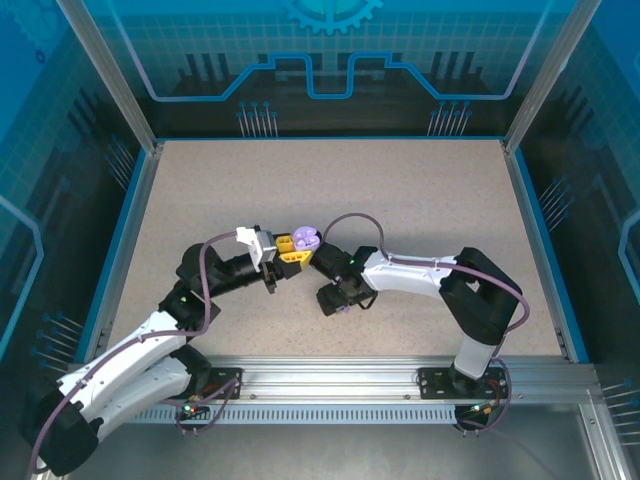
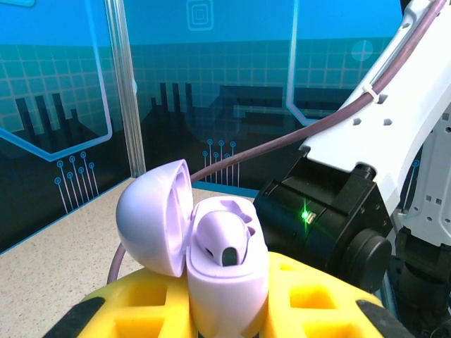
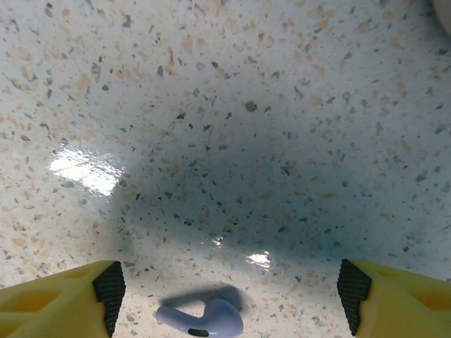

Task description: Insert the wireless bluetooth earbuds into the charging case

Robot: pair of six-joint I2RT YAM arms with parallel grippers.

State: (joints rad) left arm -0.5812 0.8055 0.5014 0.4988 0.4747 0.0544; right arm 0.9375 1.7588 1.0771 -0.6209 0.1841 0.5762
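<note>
Purple earbud (image 3: pixel 203 320) loose on table (image 3: pixel 225 105) between wide-open right fingers (image 3: pixel 56 299), left fingers (image 2: pixel 317 296) gripping open charging case (image 2: pixel 227 285)

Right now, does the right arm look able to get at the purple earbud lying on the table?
Probably yes: the right gripper hangs open over the table, with the purple earbud lying loose between its jaws and nothing in the way.

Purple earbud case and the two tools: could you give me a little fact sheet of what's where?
purple charging case: gripped by the left tool
lid: open, swung back
seated earbud: purple, stem down in the case
loose earbud: purple, lying on the speckled table
right tool: open, one finger either side of the loose earbud, not touching it
</note>
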